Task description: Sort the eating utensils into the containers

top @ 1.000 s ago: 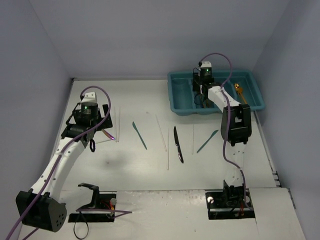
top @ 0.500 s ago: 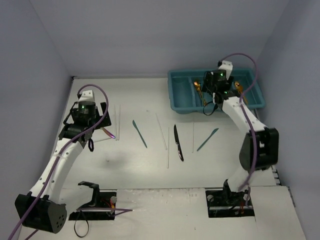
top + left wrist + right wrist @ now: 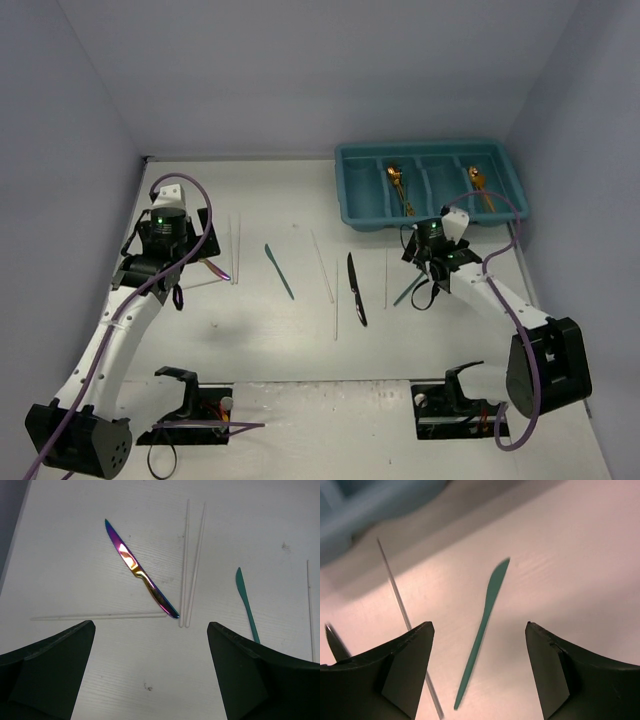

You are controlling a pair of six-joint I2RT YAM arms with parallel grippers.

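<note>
The left arm (image 3: 115, 335) and right arm (image 3: 490, 293) had white link shells, black joints and black bases. A purple cable (image 3: 186, 179) looped along each, past a green lamp (image 3: 157, 214) at the wrist. The left pincer (image 3: 151, 624) and right pincer (image 3: 479, 624) had dark, wedge-shaped fingers.

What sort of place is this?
Probably a lab test booth: blank walls box in a white table, the left arm and right arm are bolted at its near edge, and utensils like a black knife lie near a teal tray.
</note>
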